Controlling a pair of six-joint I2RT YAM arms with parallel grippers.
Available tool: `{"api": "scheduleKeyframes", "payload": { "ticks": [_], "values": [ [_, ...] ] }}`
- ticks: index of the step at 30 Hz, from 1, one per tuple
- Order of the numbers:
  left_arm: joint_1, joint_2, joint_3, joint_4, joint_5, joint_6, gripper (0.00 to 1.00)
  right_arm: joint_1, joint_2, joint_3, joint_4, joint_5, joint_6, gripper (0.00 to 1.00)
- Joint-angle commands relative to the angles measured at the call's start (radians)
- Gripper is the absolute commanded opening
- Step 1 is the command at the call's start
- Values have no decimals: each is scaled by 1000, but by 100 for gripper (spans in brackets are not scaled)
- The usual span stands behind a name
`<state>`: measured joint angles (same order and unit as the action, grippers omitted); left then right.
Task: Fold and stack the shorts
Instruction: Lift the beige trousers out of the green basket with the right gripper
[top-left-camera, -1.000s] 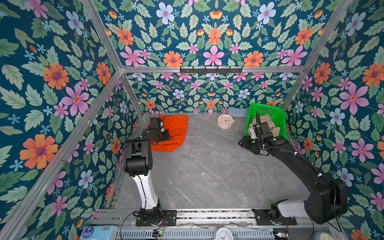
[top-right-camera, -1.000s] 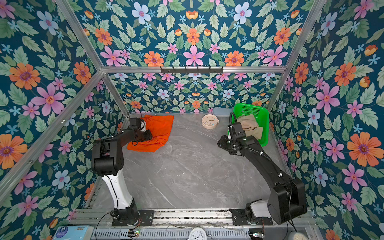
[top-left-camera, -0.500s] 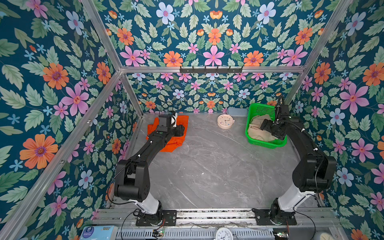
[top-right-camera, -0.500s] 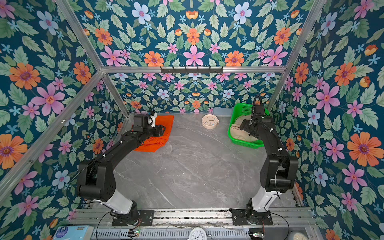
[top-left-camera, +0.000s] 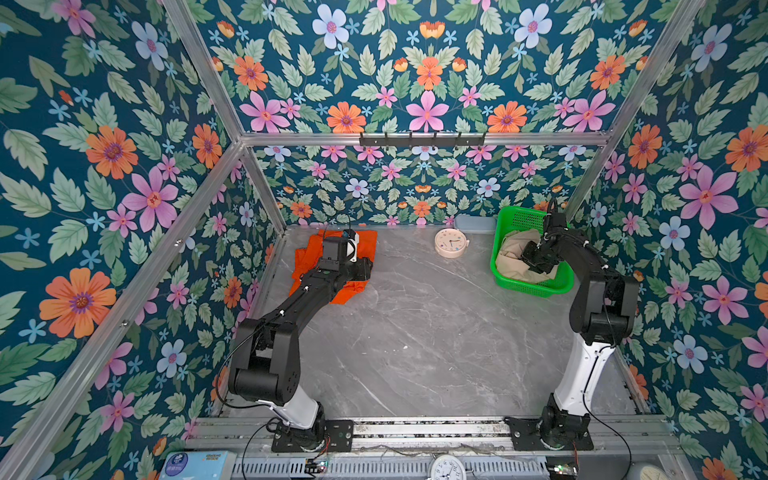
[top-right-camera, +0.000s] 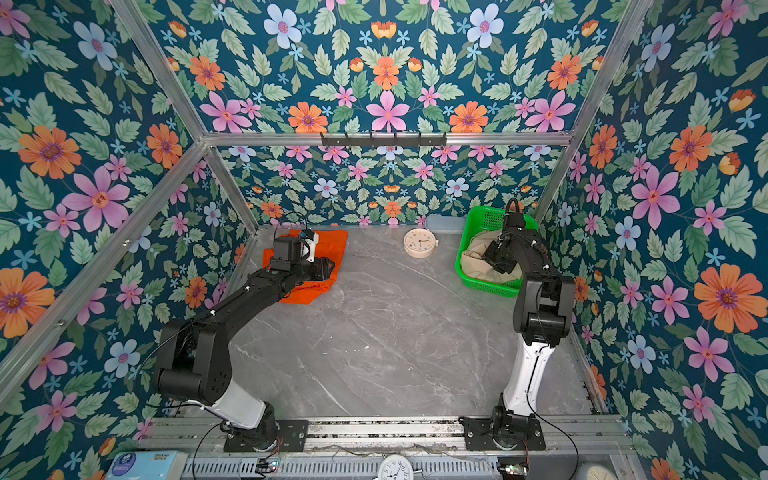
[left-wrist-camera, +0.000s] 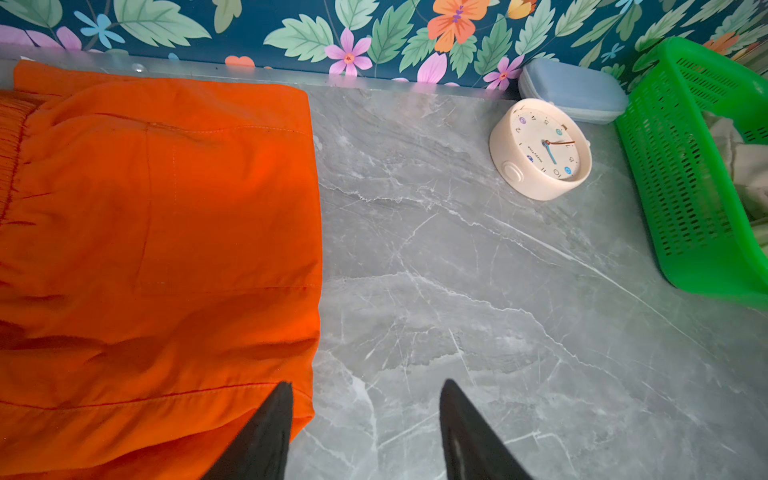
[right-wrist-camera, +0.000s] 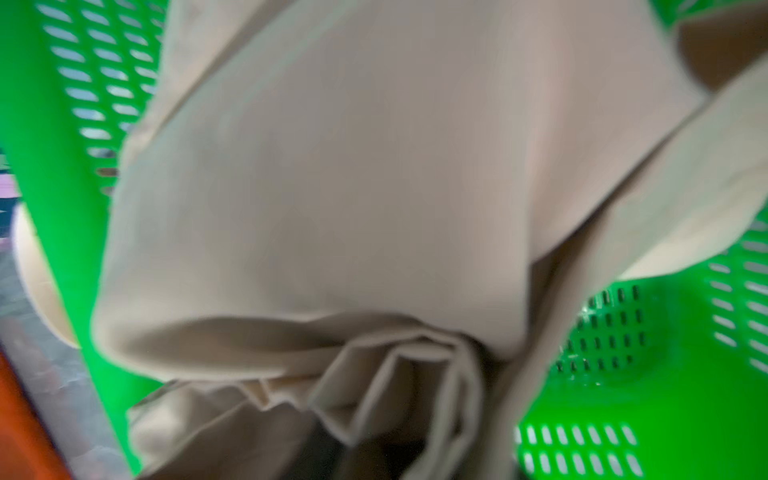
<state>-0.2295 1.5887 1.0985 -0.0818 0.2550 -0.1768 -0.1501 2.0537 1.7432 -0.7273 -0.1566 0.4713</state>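
Observation:
The orange shorts (top-left-camera: 366, 245) (top-right-camera: 334, 245) (left-wrist-camera: 166, 208) lie flat at the table's back left. My left gripper (left-wrist-camera: 366, 384) (top-left-camera: 368, 269) hovers open at their right edge, with one finger (left-wrist-camera: 270, 428) over the hem and the other over bare table. Crumpled beige shorts (top-left-camera: 513, 253) (top-right-camera: 476, 259) (right-wrist-camera: 353, 166) fill the green basket (top-left-camera: 536, 287) (top-right-camera: 486, 287) (right-wrist-camera: 665, 395) at the back right. My right gripper (top-left-camera: 528, 259) (top-right-camera: 495, 255) is down in that basket. Its fingers are buried in cloth, and pleated beige folds gather tightly where the jaws sit.
A cream round clock (top-left-camera: 451, 243) (left-wrist-camera: 540, 149) lies between the shorts and the basket, with a pale blue box (top-left-camera: 473, 222) (left-wrist-camera: 573, 89) behind it at the back wall. A black hook rail (top-left-camera: 422, 139) hangs on the back wall. Floral walls enclose three sides.
My left arm has stretched out over the orange shorts, reaching their right edge. My right gripper has swung from in front of the basket to over it and dropped into the beige shorts, closing on them.

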Motion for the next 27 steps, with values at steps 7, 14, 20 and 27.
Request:
{"api": "scheduleKeyframes", "payload": {
  "ticks": [7, 14, 20, 27],
  "values": [
    [-13, -109, 10, 61, 1, 24, 58, 3, -219, 64, 110, -91, -2, 0],
    [-31, -239, -38, 168, 110, 95, 59, 20, -385, 201, 121, -176, -22, 0],
    [-36, -335, -100, 240, 179, 157, 60, 146, -574, 211, 166, -203, -165, 0],
    [-36, -414, -142, 246, 297, 231, 60, 333, -722, 176, 169, -251, -279, 0]
  ]
}}
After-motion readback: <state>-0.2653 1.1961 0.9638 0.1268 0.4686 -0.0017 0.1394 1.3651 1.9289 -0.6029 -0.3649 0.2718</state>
